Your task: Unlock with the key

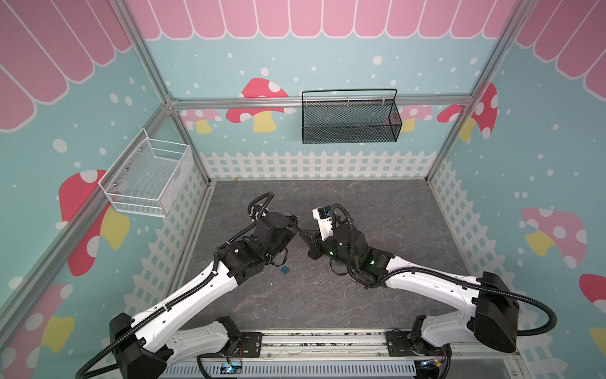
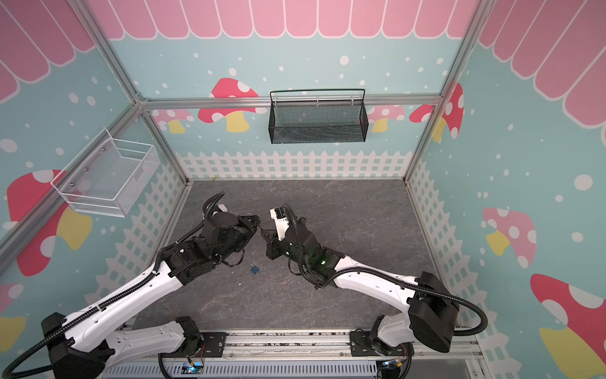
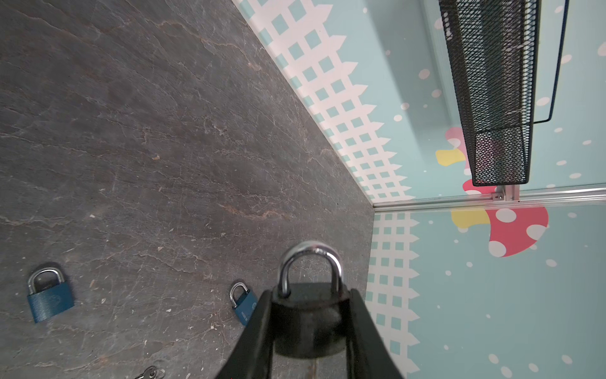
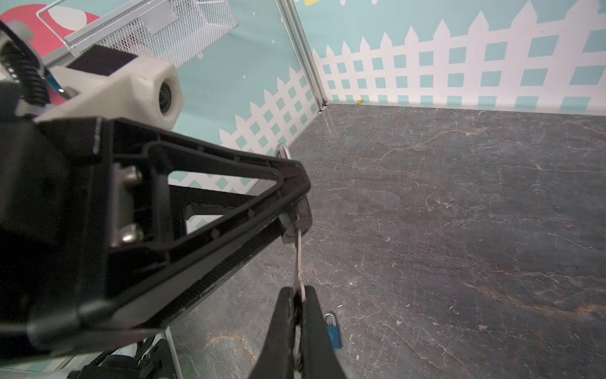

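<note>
From where I stand, the two arms meet over the middle of the table point(image 3: 147, 131), both raised off it. The left hand point(image 3: 311, 293) is clamped on the sides of a black padlock point(image 3: 308, 323), with the shackle point(image 3: 310, 254) pointing away from its wrist. The right hand point(image 4: 297, 292) is pinched tight on the key point(image 4: 299, 256), whose blade runs straight from its tips to the underside of the padlock in the left hand.

So picking up the lock, picking up the key and lining them up look done. The blade reaches the keyway, though I cannot tell how deep it sits. Both legs of the shackle appear seated in the body, so I judge the lock not yet open. What seems left is to seat the key fully if it isn't, twist it, and let the shackle spring free.

A blue padlock point(image 3: 49, 297) and a second blue padlock point(image 3: 244, 305) lie flat on the table, well apart and out of the way.
</note>
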`<state>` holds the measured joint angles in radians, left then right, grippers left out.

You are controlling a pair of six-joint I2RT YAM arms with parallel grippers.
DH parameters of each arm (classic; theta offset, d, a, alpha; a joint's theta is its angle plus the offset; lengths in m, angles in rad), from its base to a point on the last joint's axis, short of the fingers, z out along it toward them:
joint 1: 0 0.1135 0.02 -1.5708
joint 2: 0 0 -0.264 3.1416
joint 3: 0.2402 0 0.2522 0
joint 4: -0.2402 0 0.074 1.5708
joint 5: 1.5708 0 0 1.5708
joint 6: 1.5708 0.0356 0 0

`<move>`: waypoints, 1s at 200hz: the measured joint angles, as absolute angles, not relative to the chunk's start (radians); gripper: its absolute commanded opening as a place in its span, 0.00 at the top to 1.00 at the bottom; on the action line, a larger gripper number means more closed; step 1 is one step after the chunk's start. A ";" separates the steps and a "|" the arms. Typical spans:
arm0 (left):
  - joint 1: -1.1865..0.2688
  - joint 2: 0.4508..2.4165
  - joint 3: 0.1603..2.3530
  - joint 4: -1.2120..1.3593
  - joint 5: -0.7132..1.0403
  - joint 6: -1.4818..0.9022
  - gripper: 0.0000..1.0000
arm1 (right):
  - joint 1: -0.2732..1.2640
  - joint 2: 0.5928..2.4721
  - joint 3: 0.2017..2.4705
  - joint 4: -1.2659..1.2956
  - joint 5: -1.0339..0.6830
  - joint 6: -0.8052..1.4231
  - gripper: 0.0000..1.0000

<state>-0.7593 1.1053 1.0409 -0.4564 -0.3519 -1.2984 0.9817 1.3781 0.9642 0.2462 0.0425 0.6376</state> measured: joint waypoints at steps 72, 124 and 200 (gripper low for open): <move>-0.754 1.096 1.014 -0.442 -0.318 -1.321 1.00 | 0.996 1.378 0.983 0.186 0.076 0.600 1.00; -0.753 1.090 1.014 -0.440 -0.312 -1.328 1.00 | 0.996 1.378 0.983 0.195 0.077 0.538 1.00; -0.752 1.086 1.012 -0.435 -0.325 -1.321 1.00 | 0.965 1.390 1.015 0.176 -0.010 0.575 1.00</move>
